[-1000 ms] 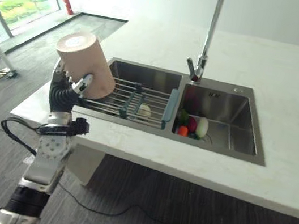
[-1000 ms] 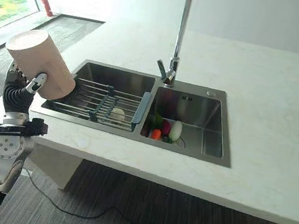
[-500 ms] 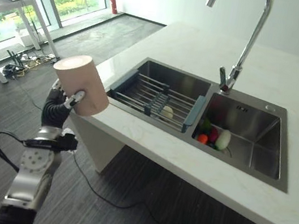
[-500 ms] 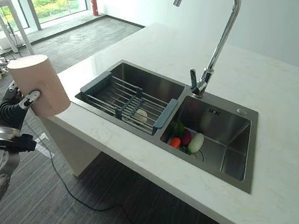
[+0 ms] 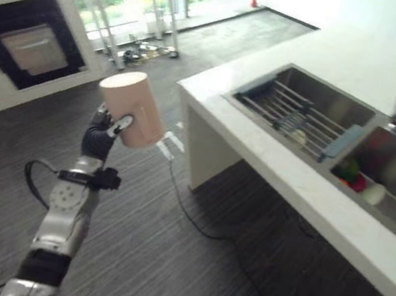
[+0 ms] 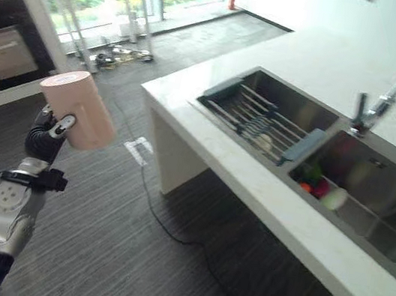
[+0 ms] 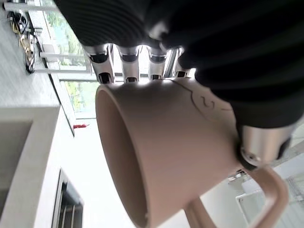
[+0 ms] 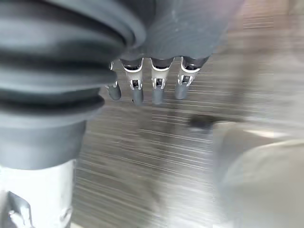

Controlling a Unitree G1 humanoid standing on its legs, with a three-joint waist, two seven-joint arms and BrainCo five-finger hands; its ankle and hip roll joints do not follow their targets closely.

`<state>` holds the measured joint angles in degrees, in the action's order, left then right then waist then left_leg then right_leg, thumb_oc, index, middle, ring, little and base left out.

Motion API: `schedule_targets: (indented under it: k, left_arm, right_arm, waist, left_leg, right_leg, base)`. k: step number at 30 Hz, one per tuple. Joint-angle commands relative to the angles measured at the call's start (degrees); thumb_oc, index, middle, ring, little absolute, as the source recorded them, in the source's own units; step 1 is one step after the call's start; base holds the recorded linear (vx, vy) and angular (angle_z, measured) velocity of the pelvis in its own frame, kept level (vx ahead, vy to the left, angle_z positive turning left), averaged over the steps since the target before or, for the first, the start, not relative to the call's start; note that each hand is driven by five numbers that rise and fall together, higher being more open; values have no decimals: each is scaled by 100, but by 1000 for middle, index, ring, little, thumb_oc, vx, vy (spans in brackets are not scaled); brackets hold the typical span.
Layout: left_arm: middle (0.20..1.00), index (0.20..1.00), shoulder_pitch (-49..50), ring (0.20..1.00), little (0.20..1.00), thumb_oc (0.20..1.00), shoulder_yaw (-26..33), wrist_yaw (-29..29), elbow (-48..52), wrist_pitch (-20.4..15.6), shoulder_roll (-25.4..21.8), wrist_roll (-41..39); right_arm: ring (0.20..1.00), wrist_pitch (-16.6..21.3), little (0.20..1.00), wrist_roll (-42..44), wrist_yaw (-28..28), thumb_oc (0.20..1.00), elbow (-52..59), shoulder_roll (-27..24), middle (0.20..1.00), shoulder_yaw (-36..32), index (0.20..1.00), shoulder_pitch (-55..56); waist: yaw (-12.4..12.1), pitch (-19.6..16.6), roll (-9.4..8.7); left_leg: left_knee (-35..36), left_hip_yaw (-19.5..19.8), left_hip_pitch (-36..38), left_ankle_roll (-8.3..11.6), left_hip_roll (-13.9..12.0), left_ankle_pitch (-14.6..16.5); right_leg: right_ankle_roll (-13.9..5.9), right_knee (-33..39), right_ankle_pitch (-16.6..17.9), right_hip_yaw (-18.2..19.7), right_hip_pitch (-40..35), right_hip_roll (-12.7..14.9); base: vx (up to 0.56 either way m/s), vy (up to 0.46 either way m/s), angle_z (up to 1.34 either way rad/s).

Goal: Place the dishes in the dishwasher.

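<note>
Above the dark striped floor (image 5: 166, 249), well clear of the counter, the left hand (image 5: 98, 139) holds up a large pink mug (image 5: 133, 108), its fingers and thumb curled round the body; the wrist view shows the mug (image 7: 166, 156) tilted on its side, open mouth outward and handle sticking out past the thumb. To the robot's right runs the pale stone counter (image 6: 264, 205) with a steel double sink (image 6: 372, 200) set into it. One basin carries a wire drying rack (image 6: 259, 120) with a small pale item lying on it, and the other basin holds a cluster of red, green and white items (image 6: 324, 190) near the drain. A tap (image 6: 375, 113) rises behind the divider. Far off to the left, a dark built-in appliance (image 5: 28, 47) sits in a white cabinet, with bright windows beyond. Seen from its own wrist, the right hand (image 8: 152, 83) hangs over the floor with its fingers straight and relaxed, holding nothing.
</note>
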<state>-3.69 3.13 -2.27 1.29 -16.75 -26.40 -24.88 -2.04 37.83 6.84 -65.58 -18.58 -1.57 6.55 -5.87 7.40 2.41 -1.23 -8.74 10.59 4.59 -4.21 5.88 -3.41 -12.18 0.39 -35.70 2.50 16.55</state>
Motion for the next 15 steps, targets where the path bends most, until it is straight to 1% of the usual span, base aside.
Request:
schedule_targets:
  k: [1,2,4,5,6,7,8,9,10,11,12,13,14,15]
  left_arm:
    - [200,200,285,200,200,200,515,302,754,-121,-598,326]
    - [200,200,352,200,200,200,572,183,838,-38,-703,428]
    - [200,200,419,200,200,200,616,48,915,67,-794,385]
    - [200,200,442,200,200,200,599,-93,951,85,-848,331]
    - [200,200,452,200,200,200,554,-268,930,53,-926,280]
    - [200,200,399,200,200,200,430,-475,859,-50,-1018,155]
    - [200,200,326,200,200,200,318,-641,782,-131,-1043,62]
    - [200,200,232,200,200,200,173,-775,710,-216,-1040,9]
    - [200,200,118,200,200,200,-14,-821,636,-313,-994,61]
    - [200,200,16,200,200,200,-100,-758,605,-302,-965,143]
    - [200,200,-100,200,200,200,-156,-685,571,-247,-935,221]
    - [200,200,-179,200,200,200,-176,-631,542,-185,-913,244]
    - [200,200,-225,200,200,200,-178,-606,619,-47,-856,287]
    - [200,200,-220,200,200,200,-177,-589,649,-3,-831,326]
  right_arm:
    - [1000,201,1000,-280,183,1000,-94,227,1000,271,1000,-514]
    - [1000,244,1000,-251,165,1000,-72,294,1000,281,1000,-538]
    - [1000,307,1000,-230,180,1000,-63,353,1000,278,1000,-601]
    - [1000,338,1000,-169,203,1000,-44,388,1000,254,1000,-637]
    - [1000,440,1000,-93,235,1000,-54,438,1000,227,1000,-673]
    - [1000,568,1000,77,321,1000,-43,491,1000,205,1000,-673]
    - [1000,633,1000,318,328,1000,-19,520,1000,221,1000,-646]
    - [1000,715,1000,577,324,1000,32,533,1000,250,1000,-592]
    - [1000,805,1000,700,395,1000,80,529,1000,273,1000,-527]
    - [1000,820,1000,671,447,1000,79,522,1000,306,1000,-530]
    - [1000,796,1000,587,470,1000,36,510,1000,370,1000,-583]
    - [1000,753,1000,500,468,1000,-33,497,1000,421,1000,-628]
    - [1000,685,1000,463,448,1000,-210,477,1000,487,1000,-723]
    - [1000,676,1000,438,437,1000,-250,478,1000,501,1000,-740]
  waist:
    - [-366,-40,-128]
    - [-477,-3,-117]
    - [-589,24,-101]
    - [-614,50,-89]
    - [-583,75,-88]
    - [-489,123,-111]
    - [-389,108,-118]
    - [-274,84,-114]
    - [-152,44,-121]
    - [-137,19,-145]
    - [-157,5,-171]
    - [-188,-16,-186]
    - [-268,-53,-193]
    - [-280,-60,-188]
  left_leg:
    - [-286,130,22,-195,32,493]
    - [-128,195,12,-241,102,469]
    - [48,335,16,-307,206,410]
    - [115,482,1,-372,275,407]
    - [147,704,-45,-451,350,400]
    - [107,884,-176,-538,428,293]
    - [84,1113,-246,-589,457,277]
    - [48,1385,-323,-632,485,259]
    - [38,1662,-432,-656,535,172]
    - [69,1709,-459,-635,532,112]
    - [101,1661,-458,-597,500,69]
    - [131,1578,-455,-548,453,30]
    - [240,1404,-415,-433,322,-70]
    - [268,1371,-398,-410,292,-90]
  right_leg:
    - [-513,754,218,427,-369,-208]
    - [-603,724,353,334,-404,-27]
    - [-680,693,477,285,-436,123]
    - [-721,651,509,425,-402,175]
    - [-757,592,472,737,-375,158]
    - [-689,553,439,1159,-299,55]
    - [-665,520,319,1595,-260,-88]
    - [-617,501,119,2071,-244,-290]
    - [-554,551,-70,2536,-281,-527]
    - [-537,612,-116,2570,-352,-571]
    - [-539,705,-101,2491,-436,-552]
    - [-545,786,-88,2396,-508,-531]
    - [-537,1008,-78,2193,-715,-539]
    - [-526,1053,-82,2161,-759,-552]
  base:
    - [-278,283,67]
    - [-274,271,57]
    - [-222,221,101]
    - [-147,177,144]
    - [-166,127,152]
    - [-108,66,183]
    - [-68,10,265]
    - [26,0,363]
    - [39,-12,394]
    - [39,-43,361]
    - [43,-96,317]
    - [76,-163,217]
    - [79,-162,121]
    - [81,-159,-48]
